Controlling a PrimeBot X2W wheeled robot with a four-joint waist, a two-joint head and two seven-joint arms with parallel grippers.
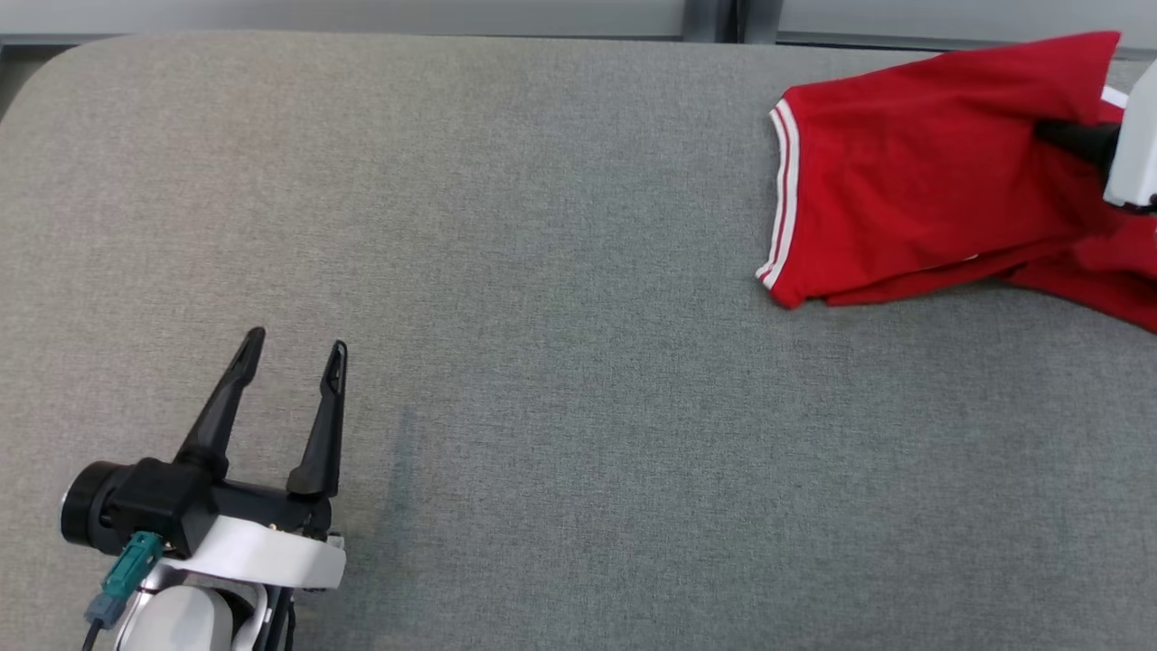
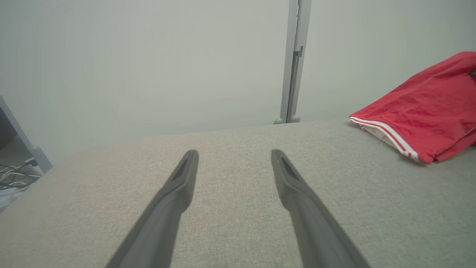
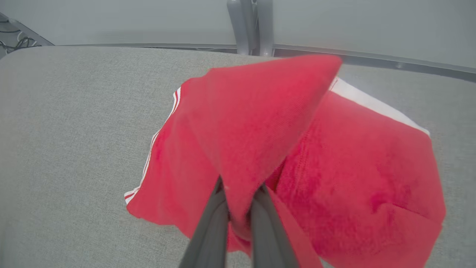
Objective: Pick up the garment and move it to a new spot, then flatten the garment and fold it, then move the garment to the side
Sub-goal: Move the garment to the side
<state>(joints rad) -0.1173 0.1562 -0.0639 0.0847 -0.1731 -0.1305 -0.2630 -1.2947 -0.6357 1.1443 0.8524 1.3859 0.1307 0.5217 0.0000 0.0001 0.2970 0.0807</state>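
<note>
My right gripper (image 3: 241,188) pinches a fold of the soft, light, floppy red shirt (image 1: 913,181) at the table's (image 1: 542,362) far right, so I'd take its striped hem (image 1: 783,199) with my wide, empty left gripper (image 1: 297,340).

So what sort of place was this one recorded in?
Probably a lab or test bay, not a home: a wide grey fabric-covered table bearing a red garment, plain pale wall panels joined by a metal post, and loose cables beyond the table's edge.
</note>
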